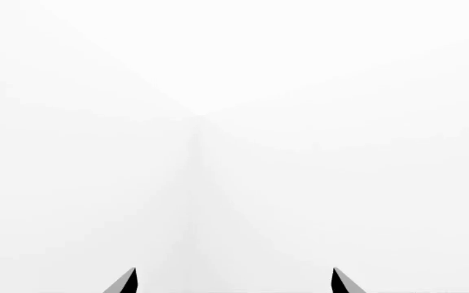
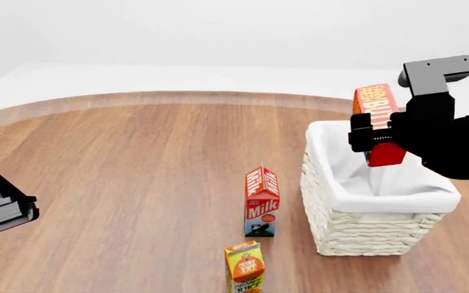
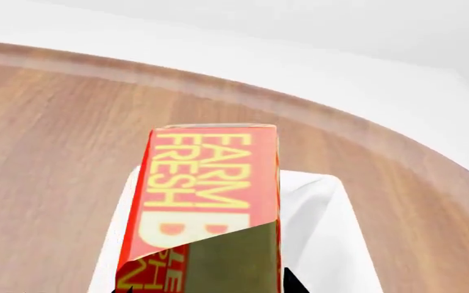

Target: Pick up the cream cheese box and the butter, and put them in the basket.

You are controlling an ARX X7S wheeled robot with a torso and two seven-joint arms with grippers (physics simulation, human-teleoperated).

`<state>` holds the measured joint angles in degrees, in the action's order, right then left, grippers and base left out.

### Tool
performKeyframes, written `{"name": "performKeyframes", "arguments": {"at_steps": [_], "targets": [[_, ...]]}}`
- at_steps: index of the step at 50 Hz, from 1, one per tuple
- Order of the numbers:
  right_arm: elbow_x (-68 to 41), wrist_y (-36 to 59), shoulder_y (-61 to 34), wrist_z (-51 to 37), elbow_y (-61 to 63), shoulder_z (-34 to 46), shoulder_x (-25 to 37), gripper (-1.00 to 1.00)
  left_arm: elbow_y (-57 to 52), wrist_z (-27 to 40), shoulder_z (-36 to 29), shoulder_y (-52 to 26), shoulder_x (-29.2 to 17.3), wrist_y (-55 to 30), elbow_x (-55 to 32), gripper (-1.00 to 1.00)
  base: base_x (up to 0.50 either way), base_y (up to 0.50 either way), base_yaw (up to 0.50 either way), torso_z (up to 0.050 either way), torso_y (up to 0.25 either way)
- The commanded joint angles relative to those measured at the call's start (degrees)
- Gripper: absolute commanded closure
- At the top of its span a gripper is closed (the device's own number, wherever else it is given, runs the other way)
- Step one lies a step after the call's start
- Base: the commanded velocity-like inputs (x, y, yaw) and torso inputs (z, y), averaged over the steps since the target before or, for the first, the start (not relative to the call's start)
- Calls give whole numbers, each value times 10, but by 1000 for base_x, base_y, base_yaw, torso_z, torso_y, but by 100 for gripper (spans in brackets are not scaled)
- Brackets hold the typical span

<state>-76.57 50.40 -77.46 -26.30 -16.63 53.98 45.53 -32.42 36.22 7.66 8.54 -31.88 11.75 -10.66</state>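
Now my right gripper (image 2: 373, 137) pinches the butter (image 2: 378, 122) upright above the basket (image 2: 365, 232), positioned for dropping it inside; my left gripper (image 1: 234, 281) has its jaws spread, empty; cream cheese box unseen

Woven basket (image 2: 356, 235), wood-grain table (image 2: 137, 159)

Basket (image 2: 365, 235) mouth open from above; butter (image 2: 378, 122) in right gripper (image 2: 370, 137) hangs over it. Milk carton (image 2: 261, 201), juice carton (image 2: 245, 267) stand beside its left wall
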Motion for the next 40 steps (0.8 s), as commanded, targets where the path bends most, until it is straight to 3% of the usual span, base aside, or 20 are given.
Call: {"name": "performKeyframes", "arguments": {"at_steps": [1, 40], "targets": [[52, -22, 7, 37, -38, -21, -26, 100, 4, -15, 15, -1, 12, 3, 2, -100, 0, 0, 0, 0, 0], [76, -45, 41, 74, -97, -1, -46, 100, 2, -14, 15, 0, 11, 1, 4, -100, 0, 0, 0, 0, 1]]}}
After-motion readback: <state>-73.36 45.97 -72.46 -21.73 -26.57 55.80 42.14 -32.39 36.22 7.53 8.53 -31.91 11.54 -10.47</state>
